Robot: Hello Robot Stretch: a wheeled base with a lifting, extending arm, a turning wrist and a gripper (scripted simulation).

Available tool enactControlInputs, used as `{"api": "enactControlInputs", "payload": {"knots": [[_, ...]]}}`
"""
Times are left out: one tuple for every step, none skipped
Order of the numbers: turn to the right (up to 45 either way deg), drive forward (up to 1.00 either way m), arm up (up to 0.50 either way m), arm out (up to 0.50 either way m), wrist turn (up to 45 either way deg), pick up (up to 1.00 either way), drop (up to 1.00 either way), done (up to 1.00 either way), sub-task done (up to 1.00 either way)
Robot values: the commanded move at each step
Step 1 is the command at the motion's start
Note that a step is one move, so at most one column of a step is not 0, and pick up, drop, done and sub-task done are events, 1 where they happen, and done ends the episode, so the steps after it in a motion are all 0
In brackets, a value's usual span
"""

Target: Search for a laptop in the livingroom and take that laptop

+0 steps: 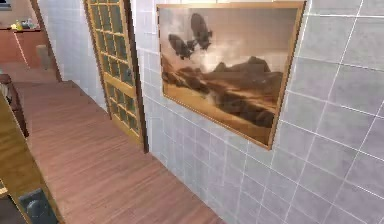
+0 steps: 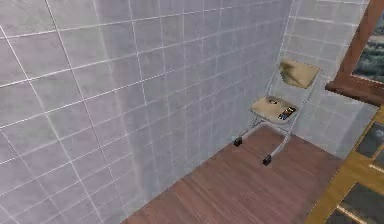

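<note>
Well, a small dark thing (image 2: pixel 285 113) lies on the chair (image 2: pixel 297 72).

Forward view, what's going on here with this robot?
The robot is hunting for a laptop, close beside a tiled wall. On that wall ahead are a framed landscape painting and a glazed wooden door, with wood floor alongside. To the arm side, a small metal-legged chair stands in a tiled corner near a window frame.

No text, label, number or sign can be read on anything here.
</note>
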Motion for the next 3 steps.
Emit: {"api": "enactControlInputs", "payload": {"knots": [[0.0,0.75,0.00,0.00,0.0,0.00,0.00,0.00,0.00],[-42.0,0.00,0.00,0.00,0.0,0.00,0.00,0.00,0.00],[0.0,0.45,0.00,0.00,0.0,0.00,0.00,0.00,0.00]]}}
